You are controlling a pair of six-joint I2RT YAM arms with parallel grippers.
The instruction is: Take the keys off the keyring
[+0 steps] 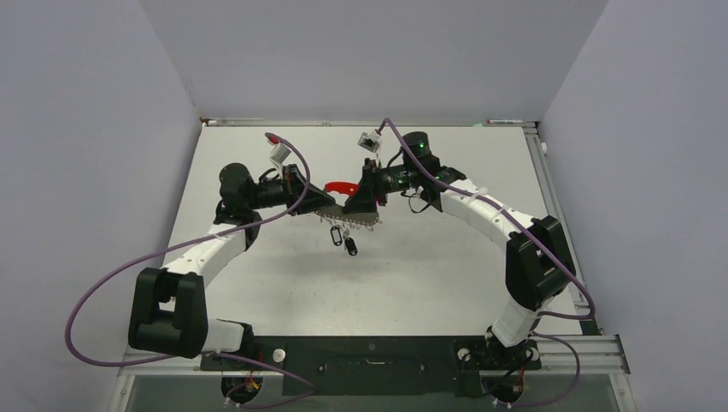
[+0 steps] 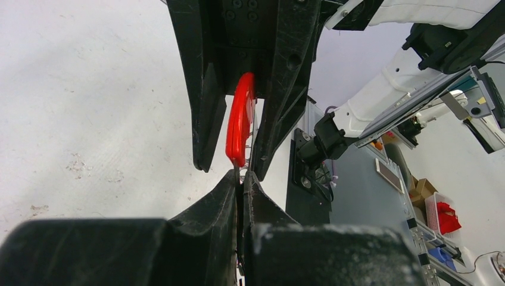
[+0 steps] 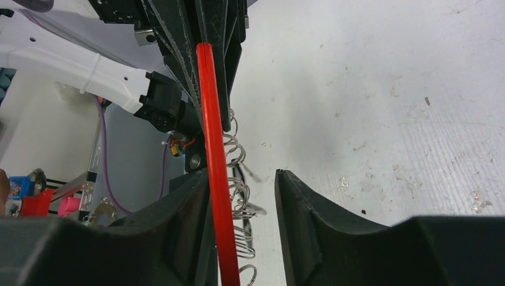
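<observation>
Wire and small metal keys make a light, stiff, slippery load. Left of the red band [image 1: 343, 186], the left gripper [image 2: 243, 177] is clamped tight on the keyring [image 1: 343, 220] and holds it in the air above the table [image 1: 429, 275]. Just under the band sit thin silvery coils [image 3: 237, 198], and below them hang the keys [image 1: 350, 246], one pale, one with a dark head. They probably swing easily, so a flat key head seems the best place to pinch. Right of the band, the right gripper [image 3: 241, 185] stands partly open around it, and the band touches one finger only.
</observation>
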